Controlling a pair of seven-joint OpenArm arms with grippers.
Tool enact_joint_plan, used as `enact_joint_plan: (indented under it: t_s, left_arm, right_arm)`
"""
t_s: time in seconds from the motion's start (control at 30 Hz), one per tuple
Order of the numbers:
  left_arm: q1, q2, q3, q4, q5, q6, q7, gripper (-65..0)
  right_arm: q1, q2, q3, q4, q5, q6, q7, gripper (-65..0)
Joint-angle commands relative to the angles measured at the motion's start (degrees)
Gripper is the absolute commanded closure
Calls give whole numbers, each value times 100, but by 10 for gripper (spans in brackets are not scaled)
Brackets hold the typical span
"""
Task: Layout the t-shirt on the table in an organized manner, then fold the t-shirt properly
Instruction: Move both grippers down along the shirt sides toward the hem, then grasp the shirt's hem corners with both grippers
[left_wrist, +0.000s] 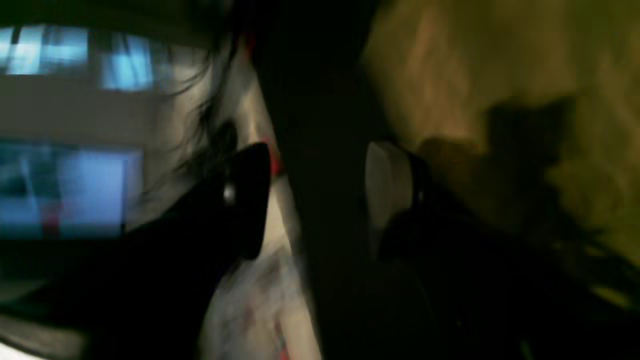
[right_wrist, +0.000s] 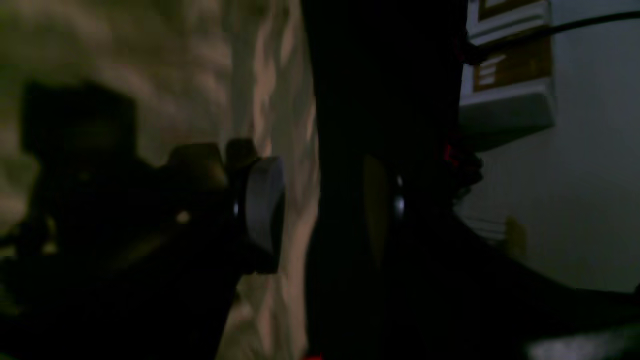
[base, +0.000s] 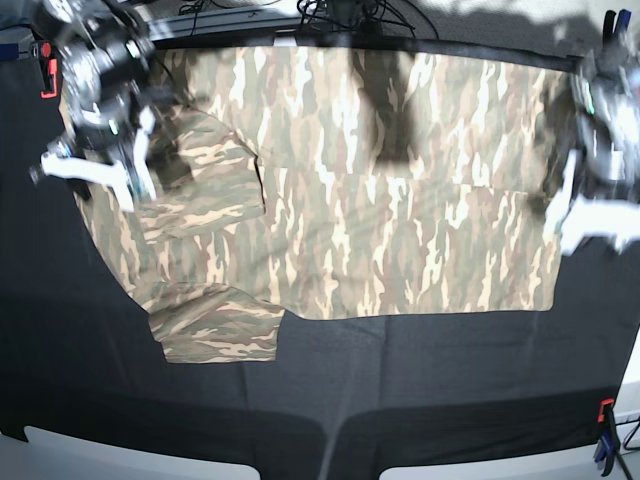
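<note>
Base view shows most of t-shirt (base: 380, 200), wrist views blurred cloth

The t-shirt (base: 400, 230) is soft matt camouflage cloth; the table (base: 400, 380) wears matt black cloth, slightly wrinkled.

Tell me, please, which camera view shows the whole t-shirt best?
The base view: the t-shirt lies spread across the black table, most of its outline visible. The left wrist view shows a blurred camouflage patch beyond the claw fingers, and the right wrist view shows a dim strip of cloth.
</note>
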Motion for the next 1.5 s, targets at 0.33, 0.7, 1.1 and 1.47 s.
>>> enact_joint_plan:
  t_s: [0.33,0.7,1.1,1.47]
  left_arm:
    - [-3292,1705,-70,-4551,-2555,-1180,-457,-288]
    - [-4688,2243,-229,-8266,-4693,-3296,-837,-288]
    - [-4006,2277,-2170,-8633,-4747,-3845,-1036,-288]
    - [-3858,2433,-2208,-8555,-4669,-4378,-1257,-286]
  right_arm:
    - [201,-1126,50,94,-133,103,26,-252]
    - [201,-1593,50,96,-179,256,-59,-252]
    - [203,-1591,50,96,-177,256,-299,-252]
    - [203,-1591,50,96,-175,304,-282,-252]
